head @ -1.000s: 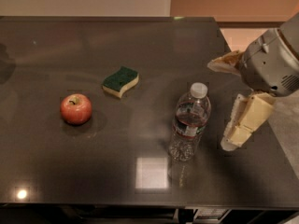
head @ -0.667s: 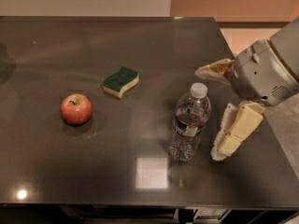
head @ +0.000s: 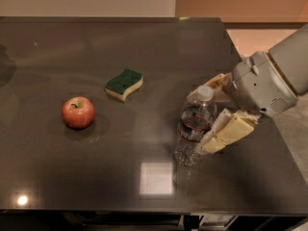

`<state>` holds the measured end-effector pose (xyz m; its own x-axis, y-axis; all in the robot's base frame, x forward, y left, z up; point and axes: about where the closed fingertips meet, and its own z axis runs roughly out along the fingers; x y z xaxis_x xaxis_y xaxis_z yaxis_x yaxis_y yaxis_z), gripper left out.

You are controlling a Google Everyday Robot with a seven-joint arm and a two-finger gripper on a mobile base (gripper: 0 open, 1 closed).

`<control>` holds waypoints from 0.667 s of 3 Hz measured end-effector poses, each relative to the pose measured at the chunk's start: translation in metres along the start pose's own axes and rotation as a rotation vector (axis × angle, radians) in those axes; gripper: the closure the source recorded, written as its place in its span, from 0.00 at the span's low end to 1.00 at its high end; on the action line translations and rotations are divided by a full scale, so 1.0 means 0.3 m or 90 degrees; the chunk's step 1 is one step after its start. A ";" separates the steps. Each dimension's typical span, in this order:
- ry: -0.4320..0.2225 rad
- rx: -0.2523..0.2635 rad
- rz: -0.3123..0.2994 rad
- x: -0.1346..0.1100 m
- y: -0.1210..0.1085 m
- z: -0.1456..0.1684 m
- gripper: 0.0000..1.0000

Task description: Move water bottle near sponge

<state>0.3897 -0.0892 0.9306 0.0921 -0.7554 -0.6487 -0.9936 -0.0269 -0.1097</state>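
Observation:
The water bottle [head: 190,131] stands upright on the dark table [head: 144,42] at the right of centre, clear with a white cap and a white-and-red label band. The sponge [head: 124,83], dark green over pale yellow, lies to its upper left, well apart from it. My gripper [head: 198,121] reaches in from the right and is open, with one cream finger behind the bottle and one finger [head: 225,134] in front, so the jaws straddle the bottle's upper half. I cannot tell whether the fingers touch the bottle.
A red apple [head: 78,112] sits on the table left of the sponge. The table's right edge runs just behind my arm, with pale floor beyond it. A bright light reflection lies near the table's front edge.
My gripper has moved left from beside the bottle until its open fingers stand on both sides of it. The bottle, sponge and apple have not moved.

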 end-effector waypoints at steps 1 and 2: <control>-0.019 0.000 0.006 0.013 -0.024 0.018 0.61; -0.024 0.001 0.011 0.024 -0.044 0.024 0.84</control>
<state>0.4038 -0.0896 0.9218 0.0773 -0.7304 -0.6786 -0.9950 -0.0132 -0.0992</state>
